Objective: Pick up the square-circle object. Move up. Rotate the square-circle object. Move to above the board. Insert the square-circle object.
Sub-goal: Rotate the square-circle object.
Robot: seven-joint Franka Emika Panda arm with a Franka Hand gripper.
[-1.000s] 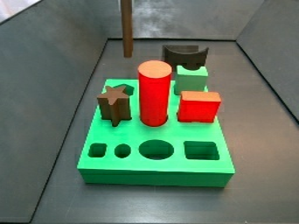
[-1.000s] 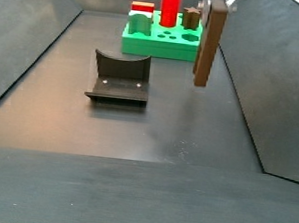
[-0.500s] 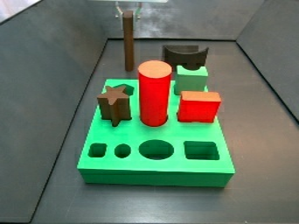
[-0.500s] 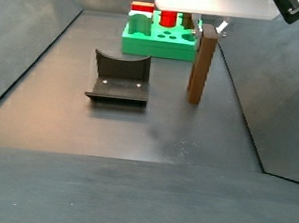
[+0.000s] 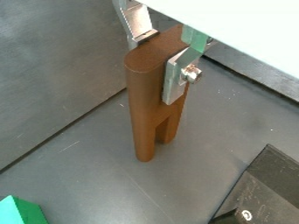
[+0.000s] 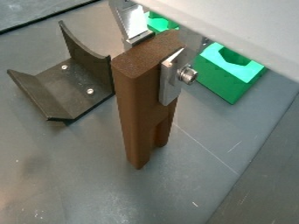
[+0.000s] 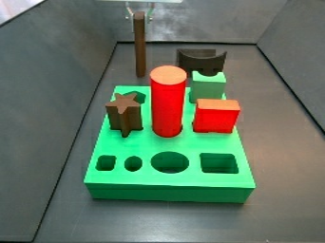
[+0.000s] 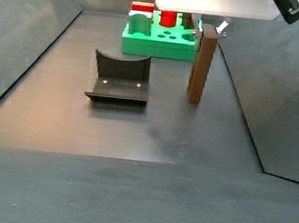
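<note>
While the gripper (image 5: 160, 54) clamps its top, the square-circle object (image 5: 153, 105) stands upright, prongs down on the bench (image 8: 163, 135), right of the fixture (image 8: 117, 78); the board (image 8: 160, 42) sits beyond it at upper centre.

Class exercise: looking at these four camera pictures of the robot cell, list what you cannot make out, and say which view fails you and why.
1. Tool body: cut off by the frame edge in both wrist views.
2. Whether the square-circle object touches the floor or hangs just above it: too close to tell in the side views.
3. Board holes: some hidden behind its standing blocks in a side view.
4. Fixture: cropped by the frame edge in a wrist view.
</note>
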